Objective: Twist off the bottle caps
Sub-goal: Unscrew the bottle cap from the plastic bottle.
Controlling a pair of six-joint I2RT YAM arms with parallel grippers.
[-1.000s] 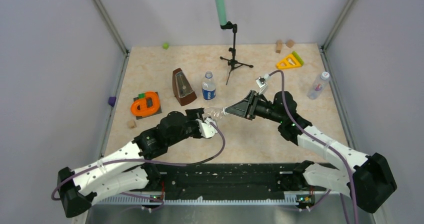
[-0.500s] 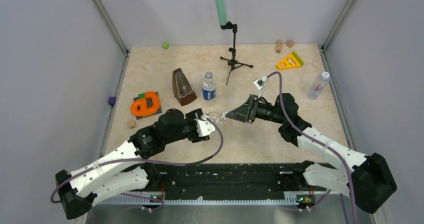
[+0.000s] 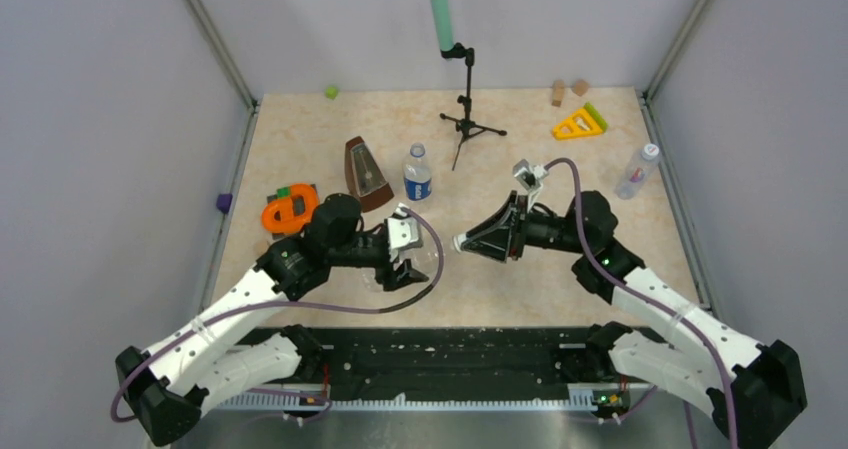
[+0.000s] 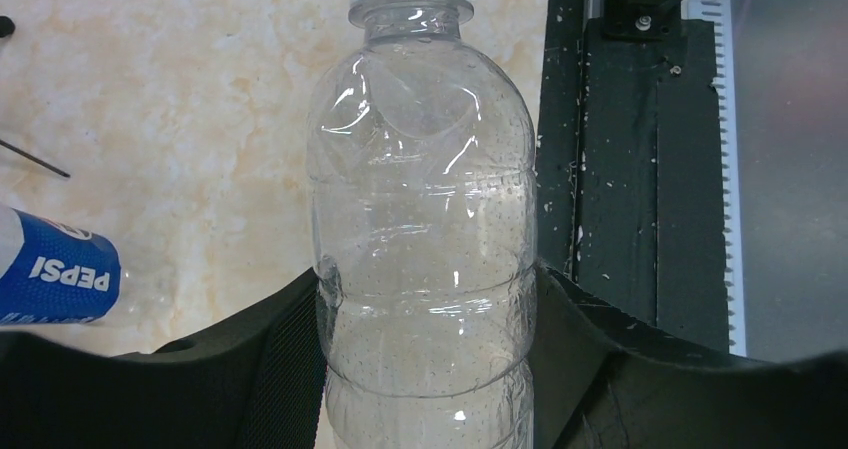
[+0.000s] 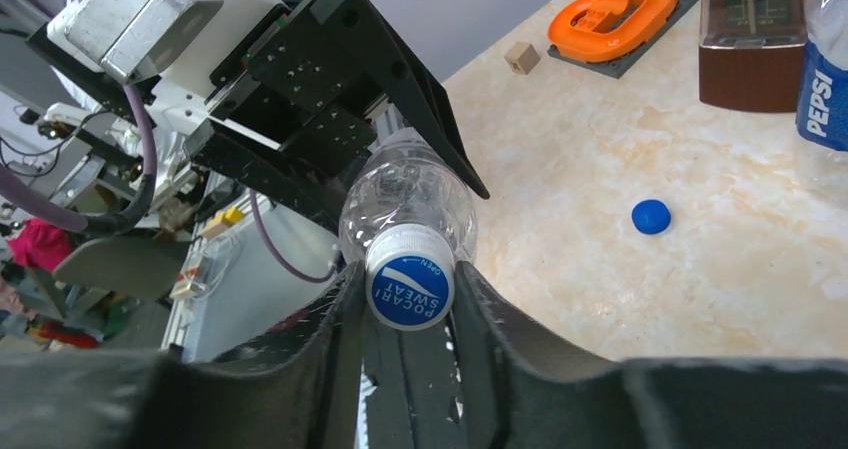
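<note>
Table (image 3: 520, 279): beige marble-look top, all the stuff sits on it.
Left gripper (image 4: 428, 294): clamped round the lower body of the clear bottle, with a black finger tight against each side. It's holding the bottle up off the table near the front middle.
Right gripper (image 5: 408, 272): closed on the white cap, a finger pressed on either side, facing the bottle head-on.
Mic stand (image 3: 466, 109): black tripod at the back with a green mic (image 3: 437, 9) on top. No writing I can see.
Metronome (image 3: 366, 174): brown, upright, just left of the Pepsi bottle.
Orange toy (image 3: 291, 209): chunky loop on a dark plate, over on the left.
Clear bottle (image 4: 425, 169): no label, dented at the shoulder. It lies roughly sideways between the two grippers, cap end towards the right one.
Pepsi bottle (image 3: 417, 177): upright behind the grippers. The blue label says PEPSI in white.
Third bottle (image 3: 636, 174): over by the right edge, well apart from the rest, with its white top (image 3: 650, 151) on. Any label is too small to read.
Yellow triangle (image 3: 578, 122): back right, near two wooden blocks (image 3: 558, 93).
White cap (image 5: 408, 297): sitting on the clear bottle's neck. The blue disc on top reads POCARI SWEAT, with a tiny OPEN above it.
Blue cap (image 5: 650, 216): loose on the table by itself, near the Pepsi bottle. Can't make out any text on it.
</note>
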